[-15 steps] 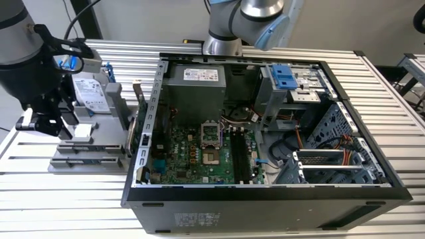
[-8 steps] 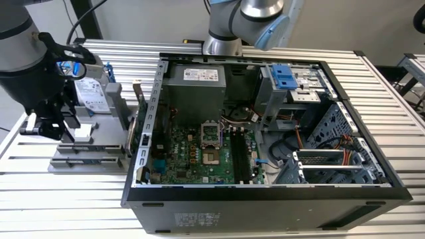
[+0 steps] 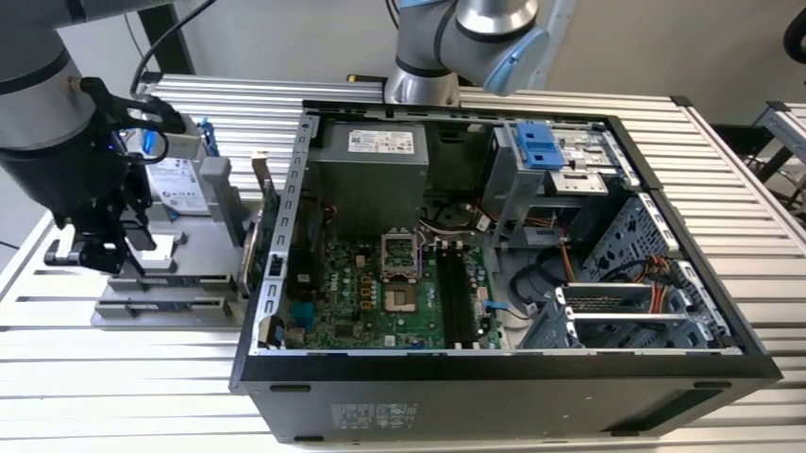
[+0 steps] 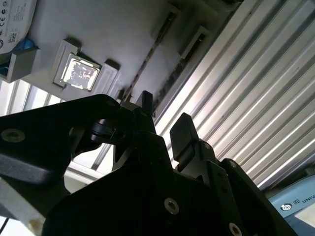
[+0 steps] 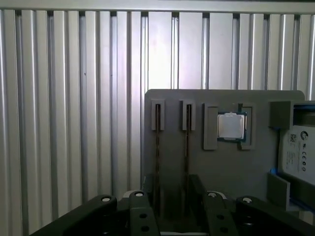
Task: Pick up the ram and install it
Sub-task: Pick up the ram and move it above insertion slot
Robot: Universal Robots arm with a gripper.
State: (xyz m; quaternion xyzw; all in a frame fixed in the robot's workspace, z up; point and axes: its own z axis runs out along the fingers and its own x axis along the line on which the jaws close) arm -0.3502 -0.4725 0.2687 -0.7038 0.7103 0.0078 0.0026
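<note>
Two ram sticks stand on edge in a grey holder (image 5: pixel 221 167); in the first wrist view they show as thin dark lines, one ram (image 5: pixel 157 142) and the other ram (image 5: pixel 187 142). In the second wrist view one ram (image 4: pixel 146 61) runs toward the fingers. My gripper (image 5: pixel 172 184) (image 4: pixel 165 118) hangs open above the holder's near end, its fingers (image 4: pixel 184 130) apart with nothing between them. In the exterior view the gripper (image 3: pixel 108 257) is over the holder (image 3: pixel 164 283), on the exterior view's left of the open computer case (image 3: pixel 302 189). The black motherboard slots (image 3: pixel 454 293) lie inside the case.
A square processor chip (image 5: pixel 230 126) (image 4: pixel 78 73) sits in the holder beside the ram. A silver hard drive (image 5: pixel 298 152) (image 3: pixel 176 184) with blue rails stands at the holder's far end. Ribbed aluminium table (image 5: pixel 74 98) surrounds the holder. A second arm's base (image 3: pixel 428 85) stands behind the case.
</note>
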